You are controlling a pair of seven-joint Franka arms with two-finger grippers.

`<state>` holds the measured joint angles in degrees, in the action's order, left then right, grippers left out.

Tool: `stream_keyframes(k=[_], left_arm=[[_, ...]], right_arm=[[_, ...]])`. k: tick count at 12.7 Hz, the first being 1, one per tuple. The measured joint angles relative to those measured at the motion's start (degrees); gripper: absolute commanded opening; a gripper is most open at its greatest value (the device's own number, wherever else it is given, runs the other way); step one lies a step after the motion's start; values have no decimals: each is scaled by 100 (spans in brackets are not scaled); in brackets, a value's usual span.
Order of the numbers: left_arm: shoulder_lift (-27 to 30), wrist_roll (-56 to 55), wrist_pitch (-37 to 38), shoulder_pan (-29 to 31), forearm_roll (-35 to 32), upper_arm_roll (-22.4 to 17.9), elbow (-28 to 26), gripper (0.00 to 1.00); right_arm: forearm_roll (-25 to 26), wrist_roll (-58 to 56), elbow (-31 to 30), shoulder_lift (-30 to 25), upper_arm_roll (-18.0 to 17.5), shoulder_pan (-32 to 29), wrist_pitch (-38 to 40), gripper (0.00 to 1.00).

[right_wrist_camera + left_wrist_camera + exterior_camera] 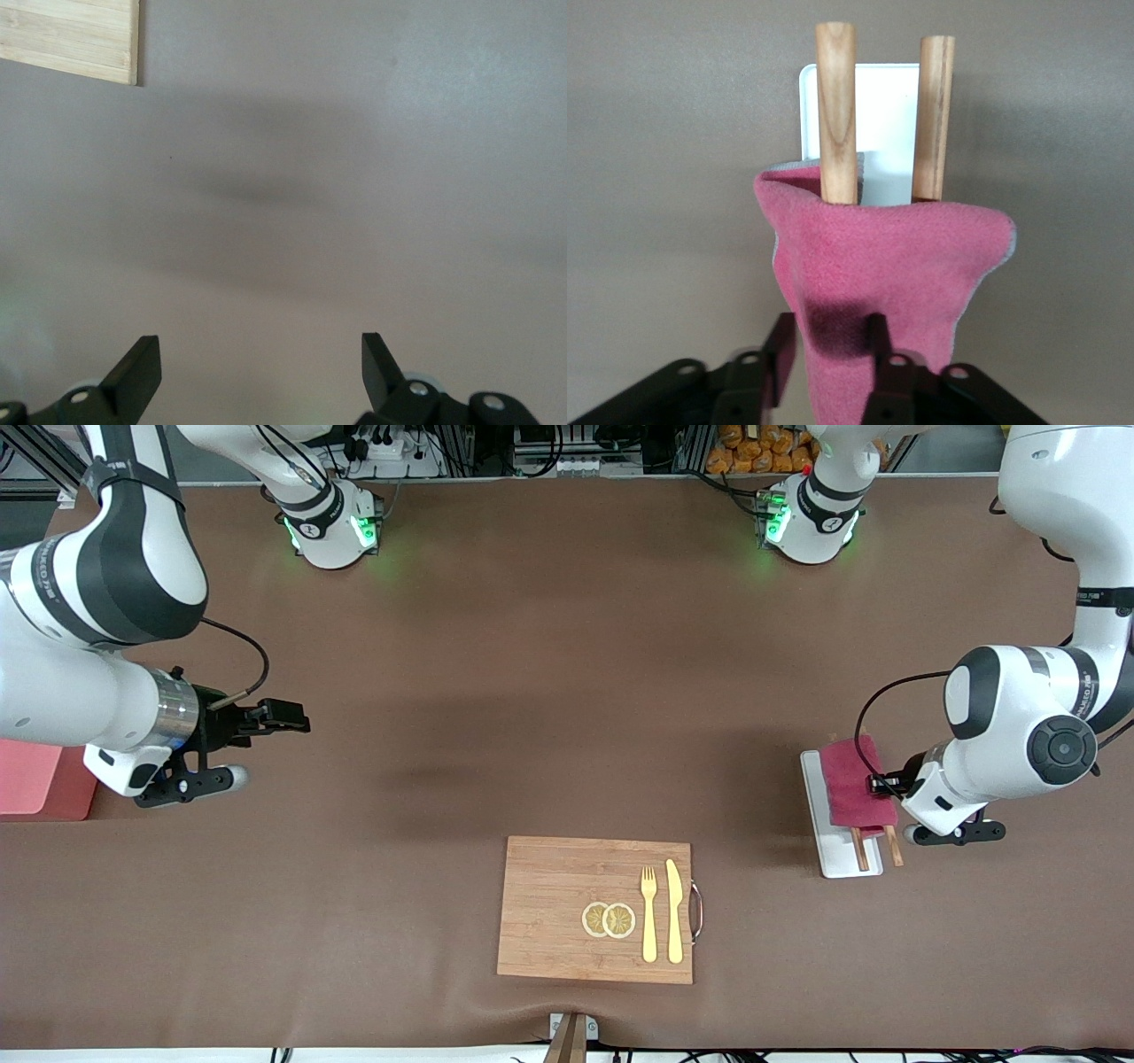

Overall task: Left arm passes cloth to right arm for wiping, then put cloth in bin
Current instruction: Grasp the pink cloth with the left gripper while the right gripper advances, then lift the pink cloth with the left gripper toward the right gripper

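Note:
The magenta-pink cloth [852,784] hangs over two wooden sticks [859,849] on a white tray [837,859] at the left arm's end of the table. My left gripper [879,784] is down at the cloth. In the left wrist view its fingers straddle a hanging fold of the cloth [895,266]: one finger [877,341] touches the fabric, while the other still shows a sliver of gap. My right gripper [288,717] waits open over bare table at the right arm's end, nothing between its fingers [142,363]. The pink bin [31,779] shows partly under the right arm.
A wooden board [549,903] lies nearer the front camera at mid-table, carrying two lemon slices [609,919], a yellow fork [648,912] and a yellow knife [674,911]. Its corner [71,35] shows in the right wrist view. A brown mat covers the table.

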<state>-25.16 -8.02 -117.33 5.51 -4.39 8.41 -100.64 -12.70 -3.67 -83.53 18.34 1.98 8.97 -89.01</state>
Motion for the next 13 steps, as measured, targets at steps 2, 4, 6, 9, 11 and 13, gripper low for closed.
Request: stream_keyframes(k=[2, 4, 6, 9, 11, 13], left_arm=[[-1, 0, -3, -4, 0, 14, 9, 12], [4, 0, -3, -6, 0, 23, 39, 0], [7, 0, -4, -4, 0, 21, 57, 0], [17, 0, -5, -4, 0, 60, 85, 0], [130, 0, -3, 2, 0, 264, 157, 0], [396, -191, 98, 2, 48, 640, 190, 0]], right_arm=[[-304, -1, -7, 173, 14, 0, -41, 100], [-420, -5, 9, 278, 24, -8, -89, 100], [-433, -6, 42, 283, 32, -16, -89, 100], [-578, -6, 79, 283, 25, -1, -96, 100], [-750, -5, 90, 283, 16, 6, -115, 100], [-820, -5, 92, 283, 16, 6, -119, 100]])
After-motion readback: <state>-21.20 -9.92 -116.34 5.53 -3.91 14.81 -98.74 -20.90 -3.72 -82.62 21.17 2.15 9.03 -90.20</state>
